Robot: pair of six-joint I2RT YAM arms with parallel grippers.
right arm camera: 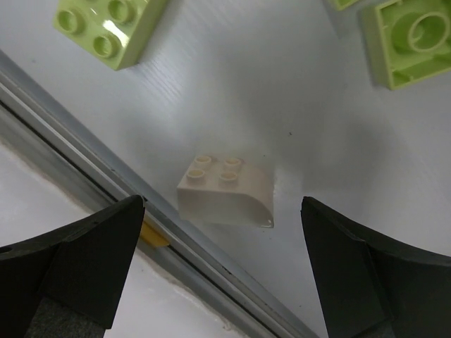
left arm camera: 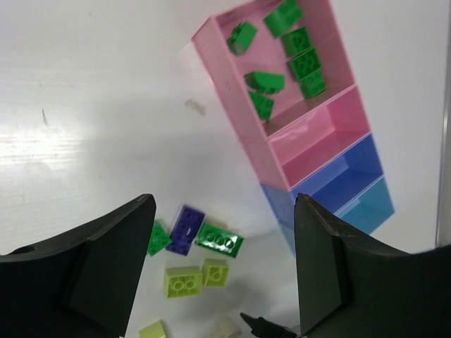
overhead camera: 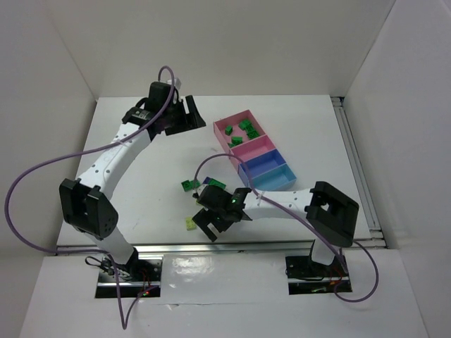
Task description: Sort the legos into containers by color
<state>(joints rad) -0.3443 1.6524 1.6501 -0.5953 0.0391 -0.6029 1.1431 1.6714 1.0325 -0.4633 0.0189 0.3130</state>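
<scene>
Four joined containers stand at the back right: a pink one (overhead camera: 230, 133) holding several dark green legos (overhead camera: 244, 127), a second pink one (overhead camera: 257, 149), a periwinkle one (overhead camera: 262, 164) and a light blue one (overhead camera: 276, 179). Loose legos lie mid-table: a purple one (left arm camera: 187, 229), dark green ones (left arm camera: 219, 240), yellow-green ones (left arm camera: 183, 282) and a cream one (right arm camera: 225, 191). My right gripper (right arm camera: 222, 264) is open and empty, hovering just above the cream lego near the front edge (overhead camera: 215, 224). My left gripper (left arm camera: 222, 274) is open and empty, held high at the back (overhead camera: 184, 116).
A metal rail (right arm camera: 91, 158) runs along the table's front edge, close to the cream lego. A yellow-green lego (overhead camera: 191, 224) lies left of my right gripper. White walls enclose the table on three sides.
</scene>
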